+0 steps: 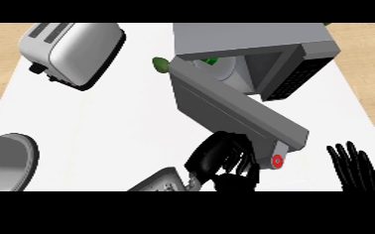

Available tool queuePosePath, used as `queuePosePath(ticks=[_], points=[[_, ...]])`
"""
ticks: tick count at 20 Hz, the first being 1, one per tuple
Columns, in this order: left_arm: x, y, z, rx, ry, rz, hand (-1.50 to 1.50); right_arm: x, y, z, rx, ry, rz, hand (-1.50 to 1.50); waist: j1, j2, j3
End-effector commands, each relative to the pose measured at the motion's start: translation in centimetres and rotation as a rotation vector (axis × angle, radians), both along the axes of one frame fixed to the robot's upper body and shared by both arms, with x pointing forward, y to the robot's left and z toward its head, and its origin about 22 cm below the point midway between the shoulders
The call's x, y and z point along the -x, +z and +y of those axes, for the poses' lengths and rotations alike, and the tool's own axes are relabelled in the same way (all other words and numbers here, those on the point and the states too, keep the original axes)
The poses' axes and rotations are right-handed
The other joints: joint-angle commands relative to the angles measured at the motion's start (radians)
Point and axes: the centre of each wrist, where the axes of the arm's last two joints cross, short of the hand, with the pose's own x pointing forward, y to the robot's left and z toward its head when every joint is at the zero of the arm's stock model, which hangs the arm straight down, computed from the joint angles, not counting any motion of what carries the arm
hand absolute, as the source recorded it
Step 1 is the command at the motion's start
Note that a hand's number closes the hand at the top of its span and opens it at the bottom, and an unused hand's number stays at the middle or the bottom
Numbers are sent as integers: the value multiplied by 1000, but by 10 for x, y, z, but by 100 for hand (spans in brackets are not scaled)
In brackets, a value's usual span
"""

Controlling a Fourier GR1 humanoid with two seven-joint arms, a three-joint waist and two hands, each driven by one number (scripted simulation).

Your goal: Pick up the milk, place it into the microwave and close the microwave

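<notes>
The microwave [256, 42] stands at the back right. Its door [234, 106] hangs wide open, slanting toward me. Just under the door's near end shows a small grey carton with a red cap, the milk [278, 159]. My left hand [219, 161] is right beside it with fingers curled against the carton, which the hand and door largely hide. The grey forearm [157, 181] comes in from below. At the lower right edge my right hand [351, 166] rests open, fingers up. Inside the microwave sit a pale round plate [228, 70] and something green [212, 60].
A silver toaster [70, 52] stands at the back left of the white counter [110, 119]. A grey round pan or dish [15, 161] pokes in at the left edge. A green vegetable [159, 64] lies behind the door's hinge side. Wooden floor borders the counter.
</notes>
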Motion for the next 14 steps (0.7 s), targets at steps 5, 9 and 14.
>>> queuePosePath(ticks=[5, 9, 14], points=[[-32, 13, -6, 150, 136, -21, -150, -9, 35, 6, -14, 147, -83, -150, -79, 20, -4], [-46, 17, -6, 189, 236, -69, 150, -14, 42, 11, -38, 168, -88, -150, -99, 28, -3], [-76, 29, -1, 236, 374, -97, 150, -13, 58, 7, -45, 218, -104, -150, -134, 38, -3]])
